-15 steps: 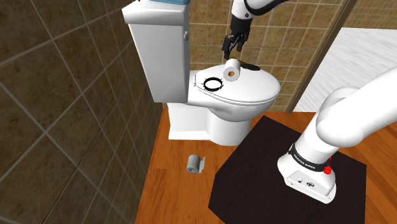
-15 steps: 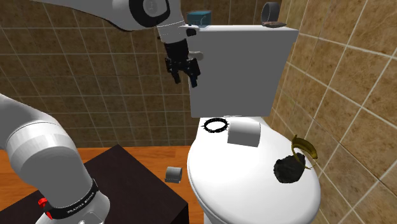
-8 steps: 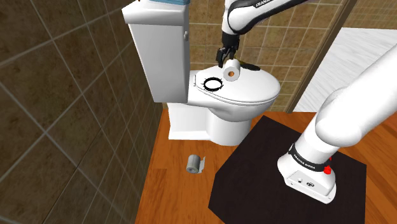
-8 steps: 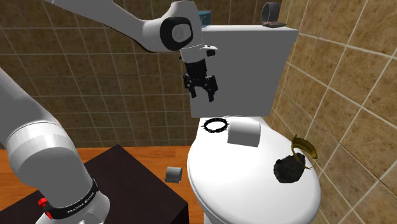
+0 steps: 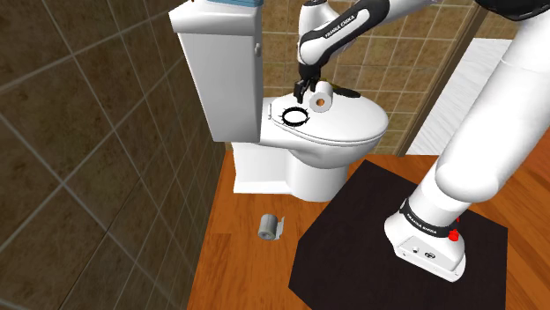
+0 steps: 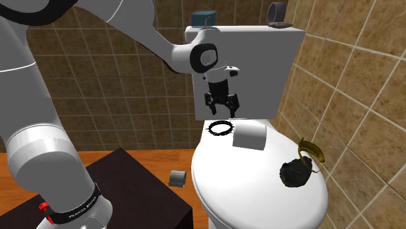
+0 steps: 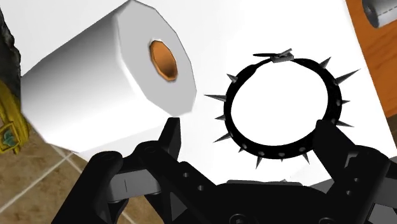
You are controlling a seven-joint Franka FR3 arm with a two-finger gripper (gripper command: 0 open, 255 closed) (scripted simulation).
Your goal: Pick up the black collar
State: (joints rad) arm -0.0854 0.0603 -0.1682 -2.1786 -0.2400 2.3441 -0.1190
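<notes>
We see the black gripper (image 6: pixel 222 111) hanging just above the spiky black collar (image 7: pixel 277 153) on the white toilet lid (image 6: pixel 260 188), fingers wide apart (holding nothing), beside the toilet roll (image 7: pixel 95 89).

The white arm (image 5: pixel 480 132) rises from its base (image 5: pixel 429 239) at the shoulder view's lower right and leaves that view at the top. It shows again there as a forearm (image 5: pixel 353 22) slanting down to the left. In the second exterior view it arches in from the left. At the wrist (image 6: pixel 207 58) — a white link with a dark joint — it bends so that the black gripper (image 6: pixel 222 110) points straight down. The two fingers (image 7: pixel 170 137) stand well apart — open, nothing clasped between them.
</notes>
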